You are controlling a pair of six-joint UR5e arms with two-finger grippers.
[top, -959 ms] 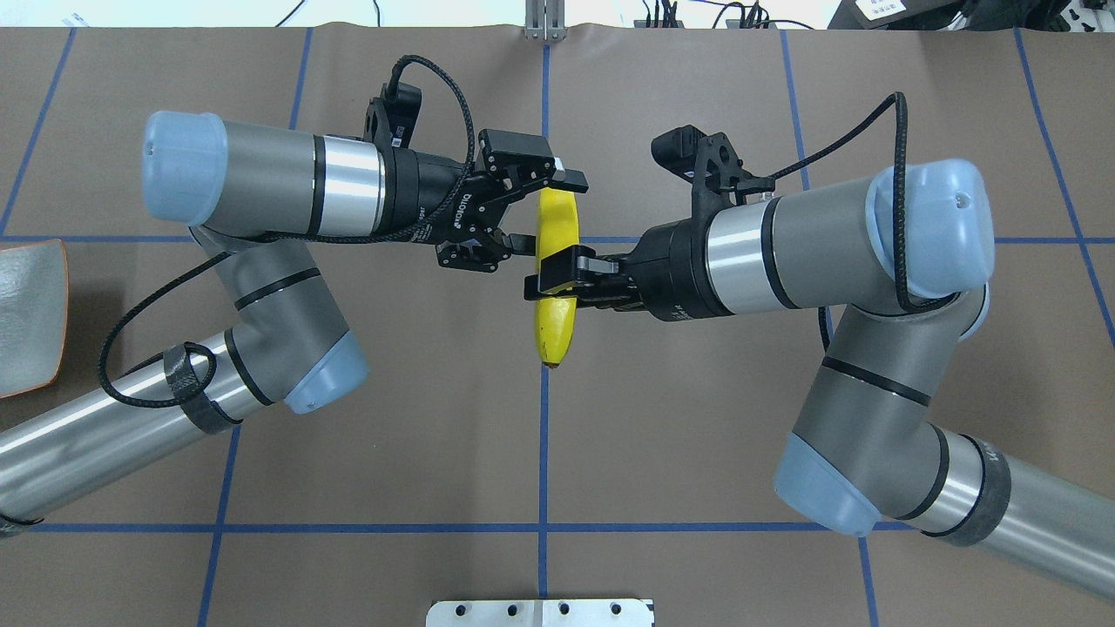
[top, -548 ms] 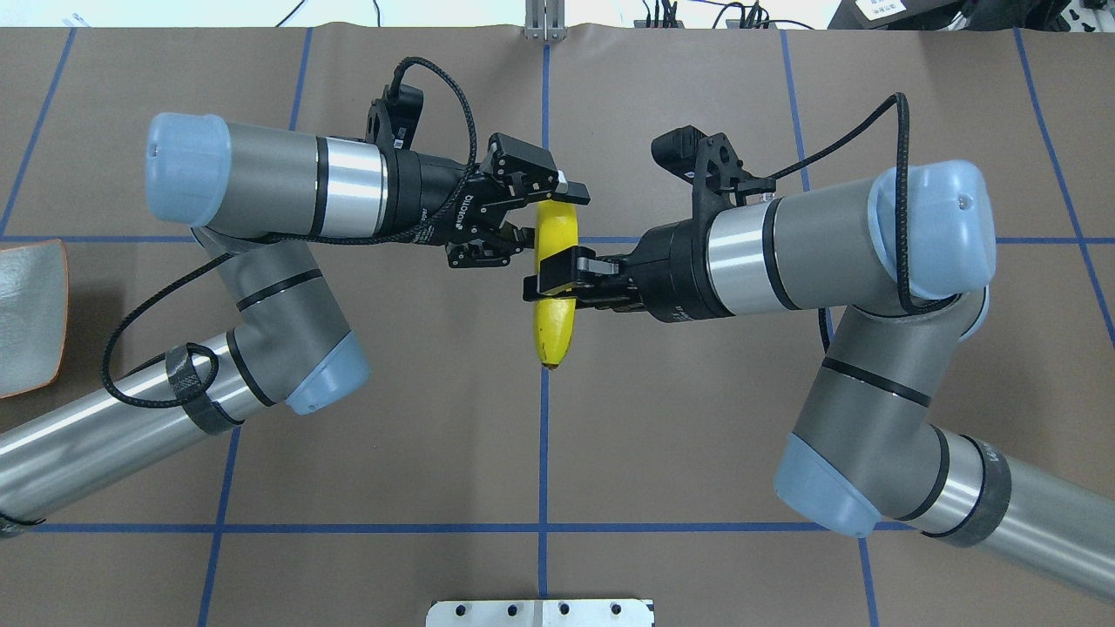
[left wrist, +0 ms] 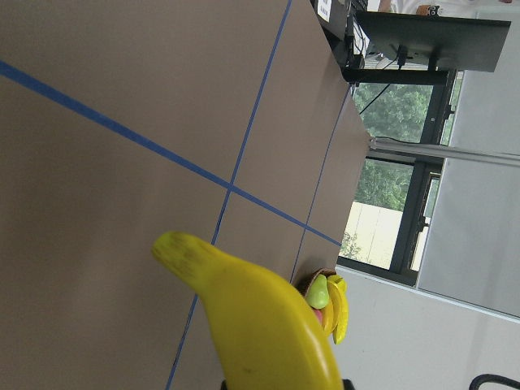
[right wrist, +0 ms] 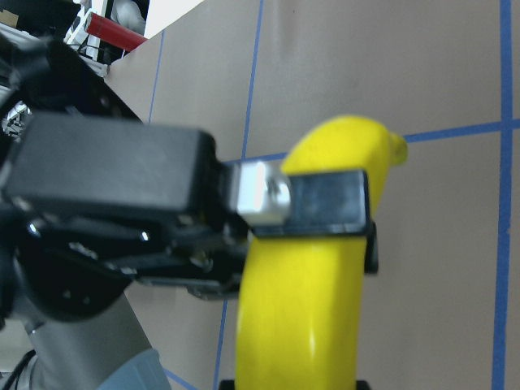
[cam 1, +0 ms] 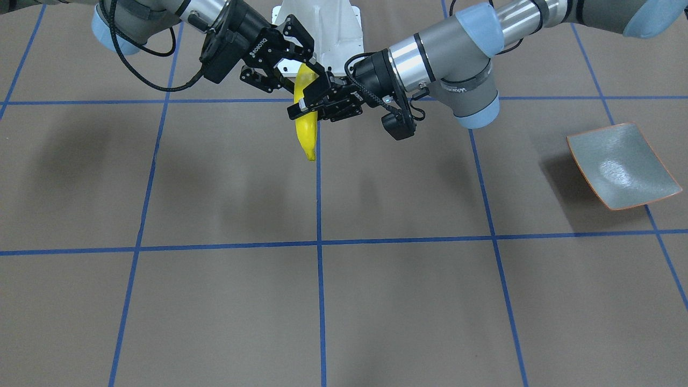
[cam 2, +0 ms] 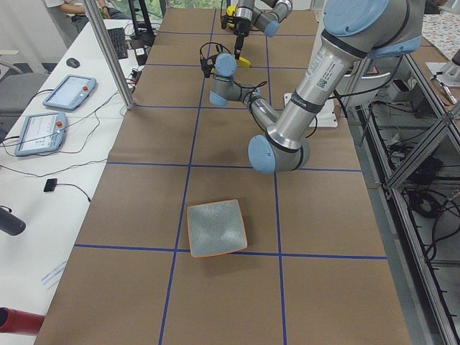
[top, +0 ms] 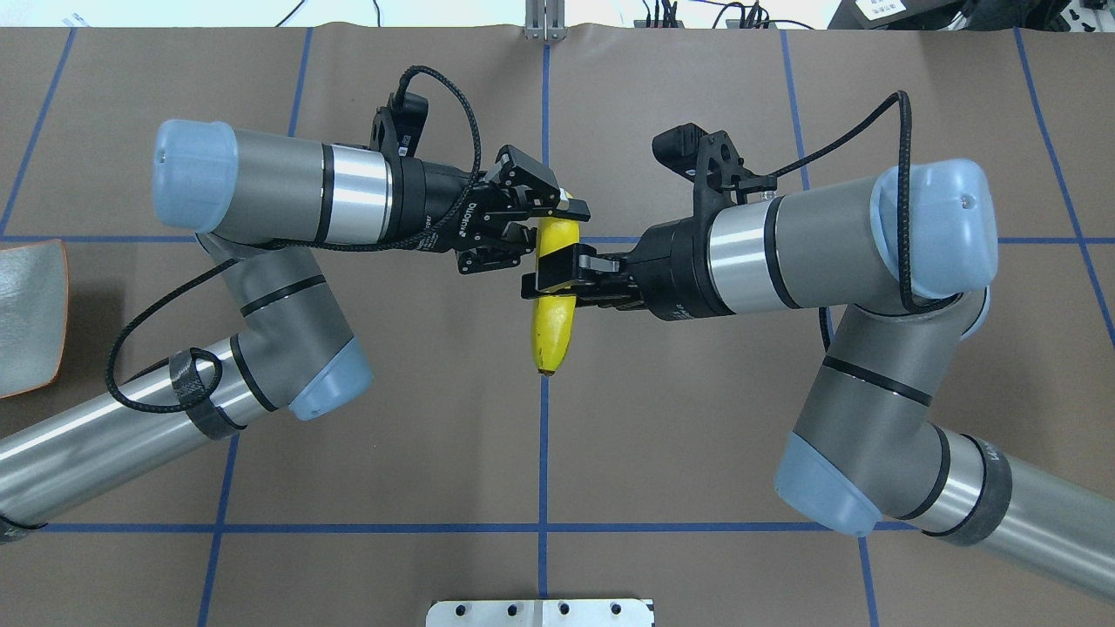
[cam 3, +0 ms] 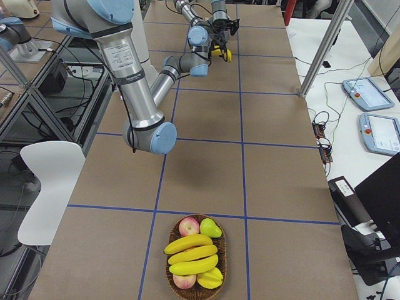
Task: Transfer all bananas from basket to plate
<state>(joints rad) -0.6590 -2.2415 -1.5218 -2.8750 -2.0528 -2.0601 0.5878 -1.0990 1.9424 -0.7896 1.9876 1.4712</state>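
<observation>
Banana (top: 550,326) held midair at centre; plate (top: 30,313) far off at 9 o'clock. Right gripper (top: 551,283) is letting go of its middle, left gripper (top: 544,222) clamped on its 12 o'clock end. Probably light, firm, glossy-slick and easily bruised: hold mid-body, gently.

One banana (top: 551,326): bright yellow, dark tip, held off the desk (top: 392,453) near its centre. Right pincer (top: 550,272) is letting go of its middle, left pincer (top: 557,213) clamps its far end. At least three more bananas (cam 3: 190,254) lie stacked in the wicker basket (cam 3: 224,259). Plate (cam 1: 623,164): grey-green, orange rim, flat on the desk, well apart.
</observation>
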